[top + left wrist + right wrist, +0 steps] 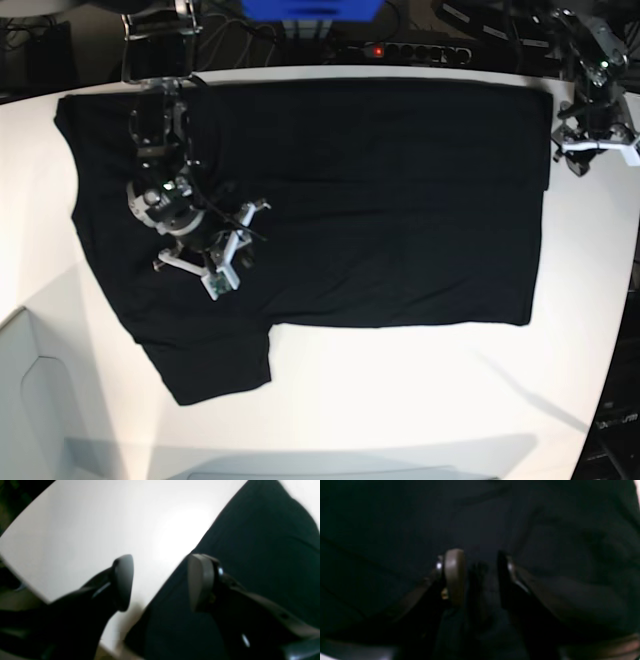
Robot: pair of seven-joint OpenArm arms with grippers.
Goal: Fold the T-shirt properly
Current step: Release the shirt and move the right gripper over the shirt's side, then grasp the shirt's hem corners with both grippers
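The black T-shirt lies spread flat on the white table, one sleeve pointing to the front left. My right gripper hovers low over its left part. In the right wrist view the right gripper has its jaws apart, with a small raised ridge of dark cloth between the fingers. My left gripper is by the shirt's far right edge. The left gripper is open and empty over the table, one finger above the T-shirt hem.
Cables, a power strip and a blue box line the table's back edge. Bare white tabletop runs along the front and down the left side. A pale panel sits at the front left corner.
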